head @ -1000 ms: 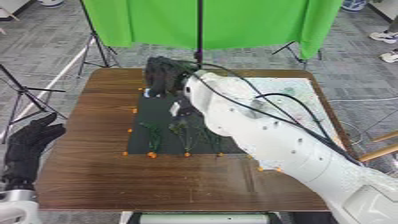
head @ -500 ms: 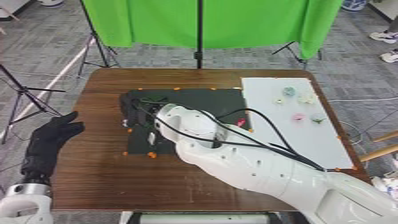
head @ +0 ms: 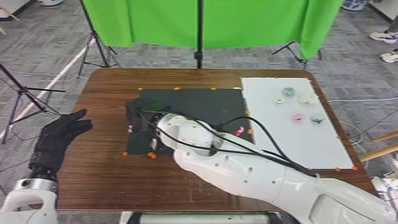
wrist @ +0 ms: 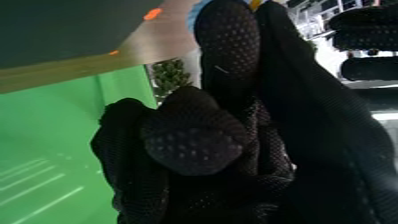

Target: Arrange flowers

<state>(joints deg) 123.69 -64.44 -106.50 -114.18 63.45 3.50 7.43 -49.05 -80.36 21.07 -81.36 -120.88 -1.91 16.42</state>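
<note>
In the head view my right hand (head: 139, 111) is over the left part of the black mat (head: 211, 101), its fingers curled, with a dark green sprig (head: 159, 104) at its side. The right wrist view shows my right hand (wrist: 200, 142) bent, with a leafy green plant beyond the table; a bit of blue peeks past a fingertip. A pink-red flower (head: 239, 131) lies at the mat's right side. On the white board (head: 271, 135) are a teal flower (head: 289, 91), a white one (head: 307, 99) and a pink one (head: 298, 117). My left hand (head: 60, 132) is open by the table's left edge.
Orange markers line the mat, one cluster at its front left (head: 152, 155). My right arm (head: 258, 172) and its black cables cross the table's front right. The wooden table (head: 107, 185) extends left of the mat. A green curtain (head: 151, 25) hangs behind.
My right hand has come from the mat's back edge toward its left front, and its arm has uncovered the board's flowers. My left hand has shifted slightly right.
</note>
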